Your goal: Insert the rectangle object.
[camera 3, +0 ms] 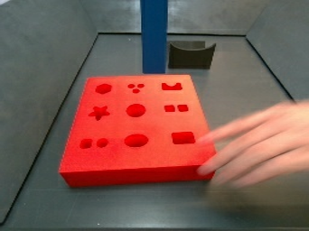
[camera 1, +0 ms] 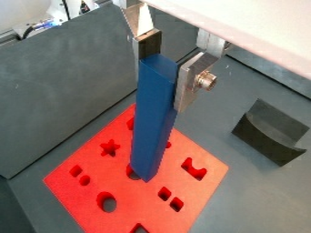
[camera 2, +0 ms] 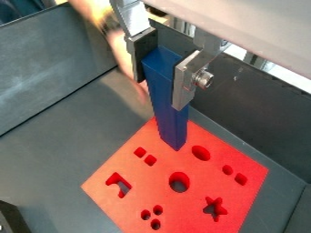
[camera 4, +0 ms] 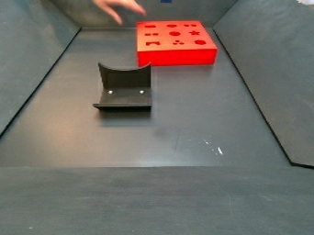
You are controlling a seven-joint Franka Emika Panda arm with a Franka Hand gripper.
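Observation:
My gripper (camera 1: 166, 68) is shut on the upper part of the rectangle object (camera 1: 152, 118), a tall plain blue bar that hangs upright between the fingers in both wrist views (camera 2: 170, 114). Its lower end is over the flat red block with shaped holes (camera 1: 136, 207), near one edge (camera 2: 195, 168). I cannot tell whether it touches the block. In a side view the bar (camera 3: 154, 36) stands at the far edge of the red block (camera 3: 157, 124), and the gripper is above the frame. In a side view from farther off the red block (camera 4: 175, 55) lies at the far end, and only the bar's lower tip shows, at the top edge of the picture.
The dark fixture (camera 4: 123, 87) stands on the grey floor apart from the block, and shows in other views (camera 1: 274, 127) (camera 3: 191, 52). A blurred human hand (camera 3: 259, 140) is at the block's edge, also seen from farther off (camera 4: 117, 7). Grey walls enclose the floor.

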